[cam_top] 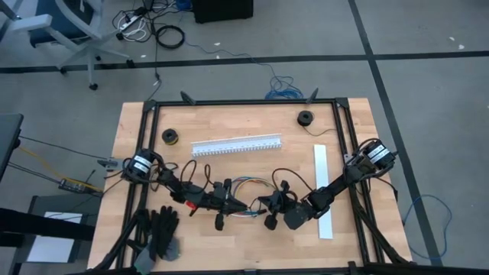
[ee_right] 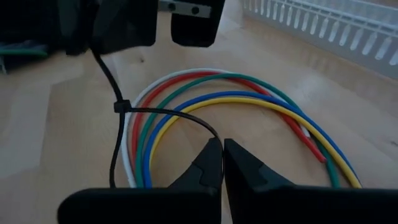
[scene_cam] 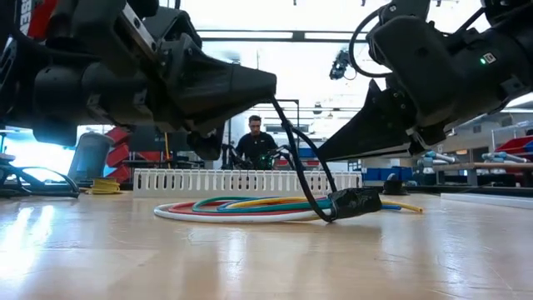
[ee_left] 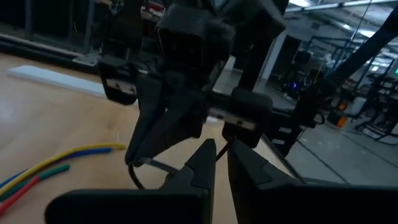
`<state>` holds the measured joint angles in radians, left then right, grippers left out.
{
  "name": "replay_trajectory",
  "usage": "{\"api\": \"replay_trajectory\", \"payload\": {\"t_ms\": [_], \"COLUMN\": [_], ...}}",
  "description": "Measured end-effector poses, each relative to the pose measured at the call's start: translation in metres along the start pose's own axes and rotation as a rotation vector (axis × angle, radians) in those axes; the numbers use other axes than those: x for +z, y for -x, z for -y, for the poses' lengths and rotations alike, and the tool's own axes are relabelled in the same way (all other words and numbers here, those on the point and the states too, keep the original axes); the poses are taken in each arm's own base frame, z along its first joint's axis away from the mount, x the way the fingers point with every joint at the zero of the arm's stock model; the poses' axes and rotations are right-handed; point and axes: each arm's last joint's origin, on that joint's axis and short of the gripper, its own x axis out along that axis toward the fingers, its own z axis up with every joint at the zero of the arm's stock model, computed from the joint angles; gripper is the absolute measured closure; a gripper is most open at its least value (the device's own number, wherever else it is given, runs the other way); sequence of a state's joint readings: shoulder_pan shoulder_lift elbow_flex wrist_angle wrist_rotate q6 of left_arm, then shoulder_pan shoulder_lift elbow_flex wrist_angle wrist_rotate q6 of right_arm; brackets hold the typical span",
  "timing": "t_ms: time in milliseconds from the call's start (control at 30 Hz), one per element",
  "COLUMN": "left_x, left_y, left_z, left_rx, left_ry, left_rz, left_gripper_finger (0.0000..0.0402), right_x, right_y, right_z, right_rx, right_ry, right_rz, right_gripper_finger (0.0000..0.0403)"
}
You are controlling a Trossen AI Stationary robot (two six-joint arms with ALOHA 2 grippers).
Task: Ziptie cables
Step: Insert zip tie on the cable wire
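Pale wooden tabletop carries the coiled thin red, green, blue, yellow and white cables between both closed grippers, left gripper and right gripper each pinching the thin black zip tie; light, limp wires likely handle best gathered at the bundle.

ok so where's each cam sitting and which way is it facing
High: above, straight down on the table; both arms.
Low: table height, level across to the slotted channel; both arms from above.
Left wrist: past the shut left end effector toward the other arm.
Right wrist: past the shut right end effector onto the cables and black ziptie.
High and low share the cables.
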<state>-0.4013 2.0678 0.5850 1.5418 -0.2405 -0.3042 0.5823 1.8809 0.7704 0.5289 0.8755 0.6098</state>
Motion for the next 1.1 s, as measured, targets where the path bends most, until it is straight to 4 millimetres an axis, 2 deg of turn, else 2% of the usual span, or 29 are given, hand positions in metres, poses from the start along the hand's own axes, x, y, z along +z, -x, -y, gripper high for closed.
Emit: {"api": "replay_trajectory", "payload": {"t_ms": [533,700,900,1100], "left_x": [0.015,0.011,-0.007,-0.015], "left_y": [-0.002,0.000,0.002,0.004], "left_z": [0.008,0.006,0.005,0.016], "left_rx": [-0.051,-0.044,-0.036,-0.011], "left_ry": [-0.023,0.014,0.099,0.096], "left_rz": [0.062,0.033,-0.156,-0.205], "left_gripper_finger": [0.0385,0.0370,0.0359,0.0359], "right_x": [-0.003,-0.002,-0.003,-0.002], "right_y": [0.001,0.001,0.001,0.001], "right_z": [0.002,0.001,0.001,0.001], "right_rx": [-0.026,-0.025,-0.023,-0.013], "right_ry": [-0.042,-0.045,-0.047,-0.052], "right_rz": [-0.008,-0.007,-0.007,-0.009], "right_gripper_finger": [0.0402,0.0402,0.0402,0.0402]}}
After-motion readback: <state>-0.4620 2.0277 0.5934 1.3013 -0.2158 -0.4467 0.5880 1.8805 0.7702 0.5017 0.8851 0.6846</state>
